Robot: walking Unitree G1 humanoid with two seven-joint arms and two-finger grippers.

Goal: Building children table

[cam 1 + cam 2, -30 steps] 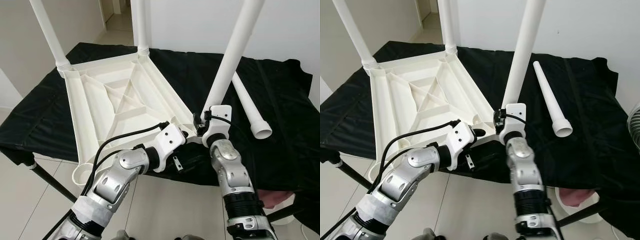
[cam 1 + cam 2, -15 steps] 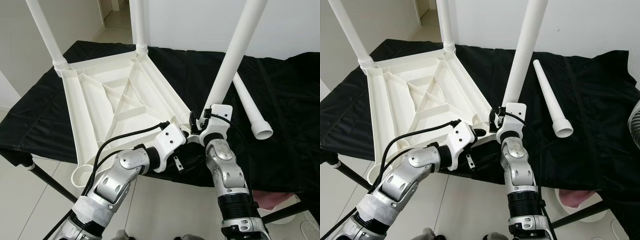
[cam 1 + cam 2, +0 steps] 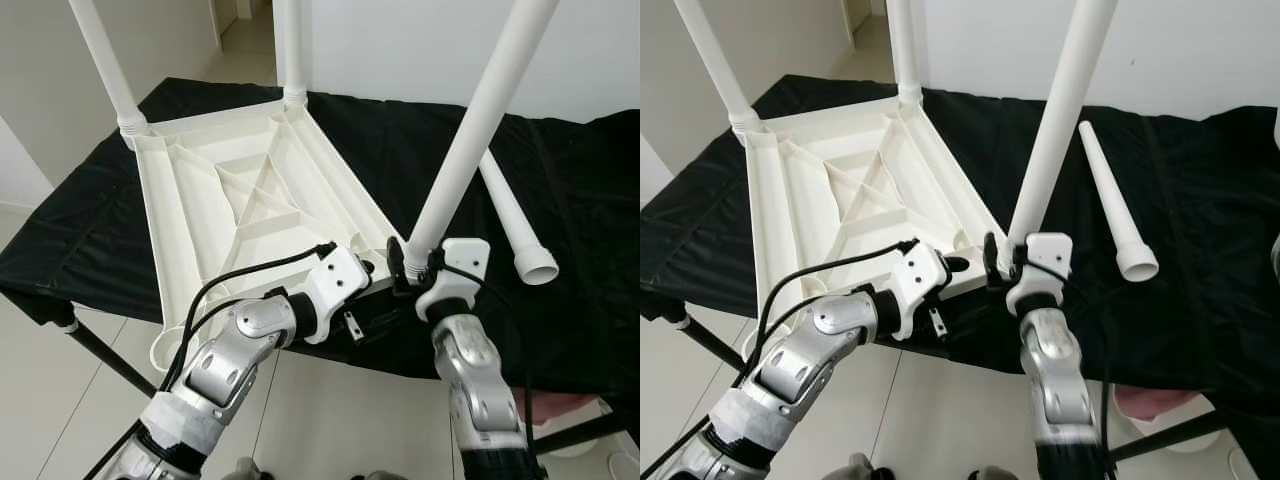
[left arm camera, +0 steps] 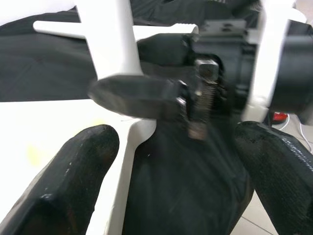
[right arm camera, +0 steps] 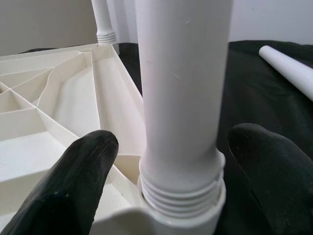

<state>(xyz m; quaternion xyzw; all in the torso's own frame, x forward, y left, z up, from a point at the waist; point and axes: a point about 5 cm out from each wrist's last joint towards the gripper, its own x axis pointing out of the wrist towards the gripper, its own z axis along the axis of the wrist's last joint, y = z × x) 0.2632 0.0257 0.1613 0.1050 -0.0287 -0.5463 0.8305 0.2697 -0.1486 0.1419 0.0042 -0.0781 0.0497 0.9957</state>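
The white table top lies upside down on the black cloth. It looks light, stiff and slippery. The right gripper, fingers apart, sits around the third leg, best held low. The left gripper is open beside that corner. A spare leg lies nearby.

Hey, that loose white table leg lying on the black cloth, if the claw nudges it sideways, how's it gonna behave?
The loose leg is a round, tapered tube, so it would probably roll, likely curving rather than going straight. It looks like hollow plastic, open at the wide end, so probably light and stiff. The black cloth is soft and wrinkled, which may slow the roll.
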